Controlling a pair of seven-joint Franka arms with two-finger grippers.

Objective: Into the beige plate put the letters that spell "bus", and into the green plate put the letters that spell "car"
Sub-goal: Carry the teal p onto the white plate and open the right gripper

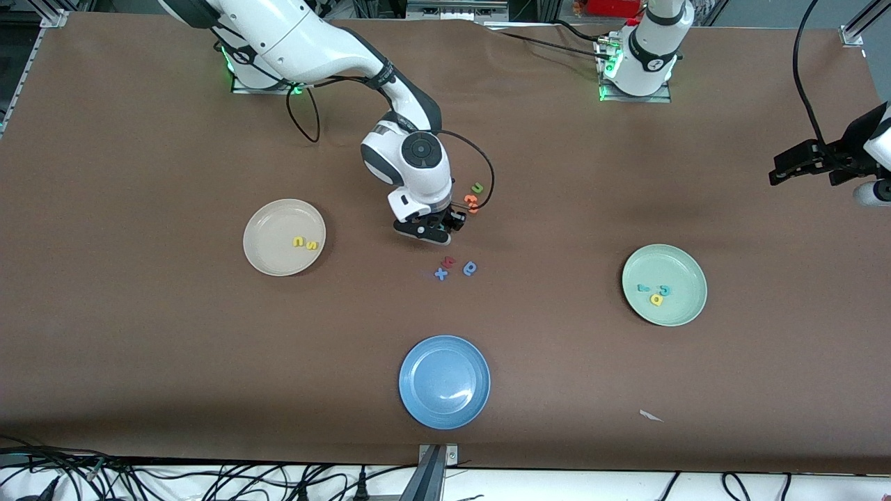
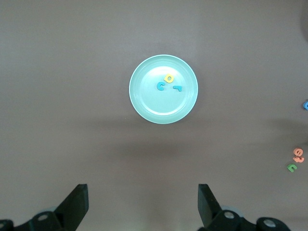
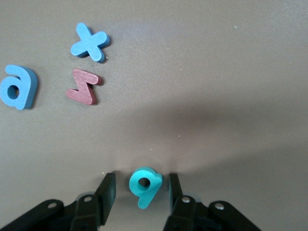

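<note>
Right tool [image 3: 140,192] low over the middle of the worktop [image 1: 139,362]. Its fingers [image 3: 107,191] stand either side of the teal b [image 3: 143,186], which lies flat on the worktop; narrow gaps show on both sides, so not yet clamped on it.

Just beside the tool, nearer the front camera: a blue x [image 1: 440,274], a dark red z [image 1: 449,262] and a blue round letter [image 1: 470,268]. Orange letters [image 1: 472,202] and a green u [image 1: 477,188] lie beside the right wrist, farther from the front camera.

Beige plate [image 1: 268,233] toward the right arm's end of the worktop, holding the yellow u [image 1: 298,241] and yellow s [image 1: 312,245], side by side.

Green plate [image 2: 144,103] toward the left arm's end, holding the teal c [image 2: 161,86], yellow a [image 2: 169,77] and teal-blue r [image 2: 178,88], close together.

Blue plate [image 1: 418,403] nearest the front camera.

Left tool [image 2: 143,204] waits high, fingers spread wide, nothing held, looking down on the green plate.
</note>
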